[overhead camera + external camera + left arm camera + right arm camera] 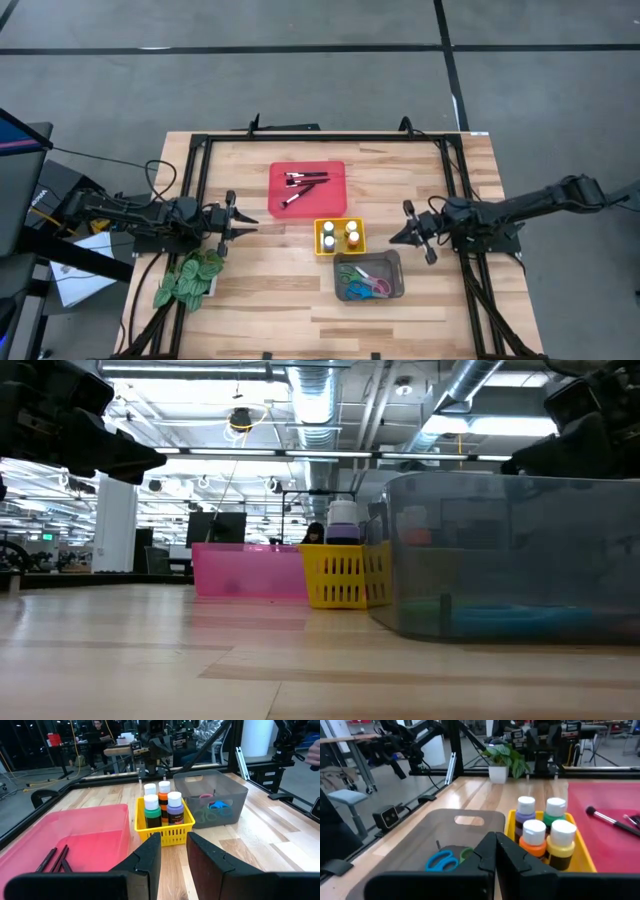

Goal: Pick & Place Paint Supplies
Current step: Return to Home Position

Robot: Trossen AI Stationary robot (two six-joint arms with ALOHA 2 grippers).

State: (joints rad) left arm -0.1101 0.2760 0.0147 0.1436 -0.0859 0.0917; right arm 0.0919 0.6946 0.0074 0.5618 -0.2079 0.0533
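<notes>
Nothing here can be read. The paint bottles (160,807) in the yellow basket (165,831) show no lettering I can make out. The white sheets (85,268) are too small to tell.

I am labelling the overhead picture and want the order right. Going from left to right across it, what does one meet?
Fake plant → left gripper → red tray → yellow basket → grey bin → right gripper.

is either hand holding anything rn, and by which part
Nothing is held. The left hand is open with an empty gap, and the right hand is shut on nothing.
</notes>
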